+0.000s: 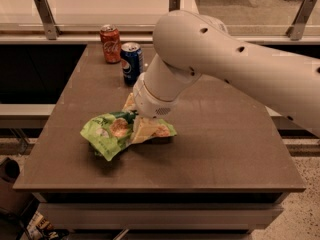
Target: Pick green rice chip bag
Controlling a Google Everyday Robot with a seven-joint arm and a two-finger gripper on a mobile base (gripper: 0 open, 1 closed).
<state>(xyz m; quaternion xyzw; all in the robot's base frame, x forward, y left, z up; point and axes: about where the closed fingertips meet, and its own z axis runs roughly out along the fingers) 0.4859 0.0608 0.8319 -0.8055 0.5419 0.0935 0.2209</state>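
Between the fingers [142, 132] of our gripper [133, 122] we clamp the middle of the green rice chip bag [106, 134]; the rest droops beyond them onto the table [225, 149]. We judge this pinch on crinkly film could slip loose once we lift.

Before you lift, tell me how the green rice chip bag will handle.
The green rice chip bag looks crumpled and crinkly, so it will likely flex and sag rather than stay stiff. It seems puffy, so probably light for its size. The gripper sits near the middle, so the free ends may droop.
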